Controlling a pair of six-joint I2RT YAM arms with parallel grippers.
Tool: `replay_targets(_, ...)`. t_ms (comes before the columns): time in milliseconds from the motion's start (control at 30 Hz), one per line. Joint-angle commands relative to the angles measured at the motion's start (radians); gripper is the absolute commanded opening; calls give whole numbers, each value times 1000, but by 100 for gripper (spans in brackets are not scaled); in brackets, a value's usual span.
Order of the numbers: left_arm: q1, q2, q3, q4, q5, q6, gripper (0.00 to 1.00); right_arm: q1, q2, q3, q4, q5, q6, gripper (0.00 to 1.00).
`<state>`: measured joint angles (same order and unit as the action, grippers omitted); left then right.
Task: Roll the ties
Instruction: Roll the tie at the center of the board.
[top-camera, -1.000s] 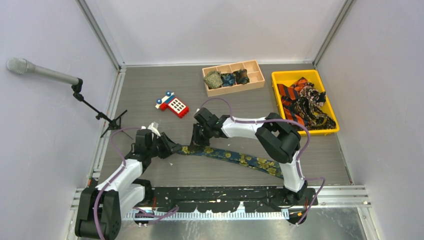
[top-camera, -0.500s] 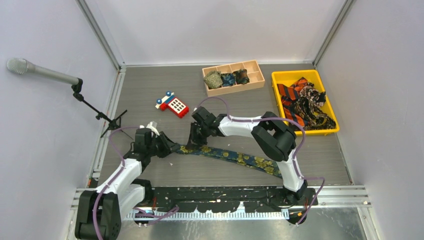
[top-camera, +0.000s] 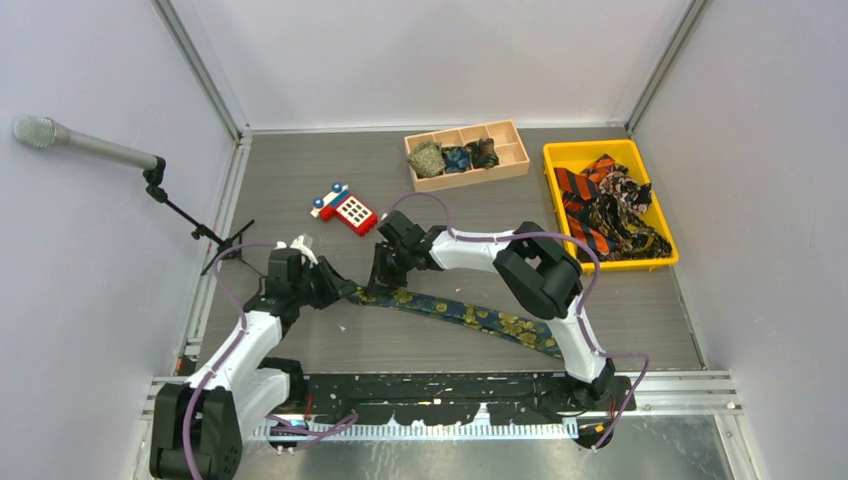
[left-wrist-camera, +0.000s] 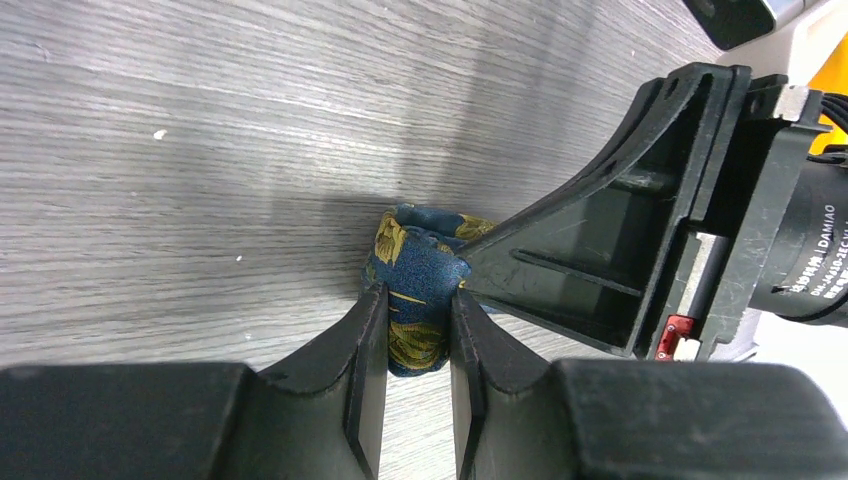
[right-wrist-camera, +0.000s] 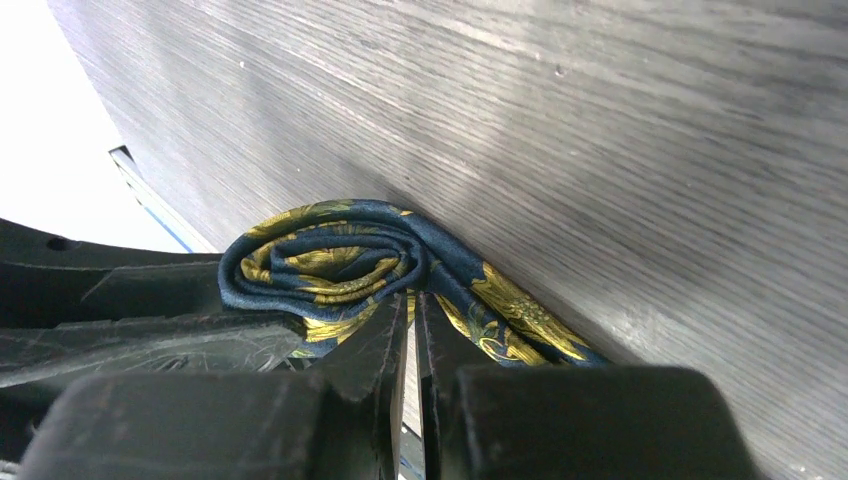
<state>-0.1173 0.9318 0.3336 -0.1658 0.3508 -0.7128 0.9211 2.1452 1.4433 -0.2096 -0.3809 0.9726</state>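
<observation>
Navy cloth with gold flowers, the tie (top-camera: 470, 316) lies on the bench (top-camera: 300, 180) in a shallow arc. Its free tail runs out toward 4 o'clock and its rolled end sits at about 9 o'clock, where both hands meet.

The left hand (left-wrist-camera: 418, 330) is clamped across the small coil (right-wrist-camera: 320, 262), one finger on each side of it. The right hand (right-wrist-camera: 412, 325), reaching in from 3 o'clock, has its fingers almost together. As far as we can judge, it pinches the layer of tie where the tail leaves the coil.

We judge the roll barely begun: a few turns are wound and most of the length is flat.

To do this step well, we turn the coil toward the tail at 4 o'clock while the right hand holds that tail taut and in line. The tail's curve could make the layers walk sideways and the coil telescope, so we straighten it as we feed. The coil looks squashed into an oval, so we grip only hard enough to hold it. We regrip one hand at a time, because cloth this smooth will likely spring open if both let go.
</observation>
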Motion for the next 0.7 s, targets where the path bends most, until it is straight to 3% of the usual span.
replay_targets(0,-15,-5,59,-13,19,36,23,10,25,57,28,-6,14,13)
replay_targets(667,-155,82,127,-31,-107,97,22,5,87,137,81,-50,56,13)
